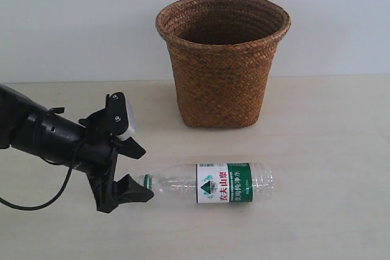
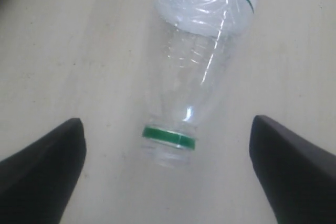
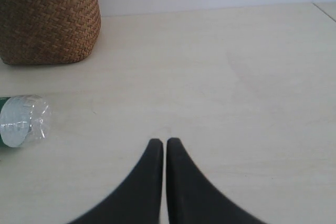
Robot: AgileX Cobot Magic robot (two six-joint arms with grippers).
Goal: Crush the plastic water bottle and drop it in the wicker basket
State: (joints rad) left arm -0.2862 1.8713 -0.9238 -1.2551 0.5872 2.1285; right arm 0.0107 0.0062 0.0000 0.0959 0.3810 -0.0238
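The small clear plastic water bottle (image 1: 210, 184) lies on its side in front of the brown woven wicker basket (image 1: 222, 59); its neck points into the black left claw (image 1: 145, 173), wide open and nearest. The right claw (image 3: 165, 142) is closed, empty.

Clear glossy plastic water bottle (image 1: 210, 182), rough woven wicker basket (image 1: 222, 59), smooth matt pale table (image 1: 329, 150)

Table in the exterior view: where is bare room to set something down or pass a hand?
Bare: the pale tabletop right of the brown woven wicker basket and the lying clear plastic bottle, and the strip between those two. Crowded: the bottle's neck, where the black left gripper, jaws open, flanks it.
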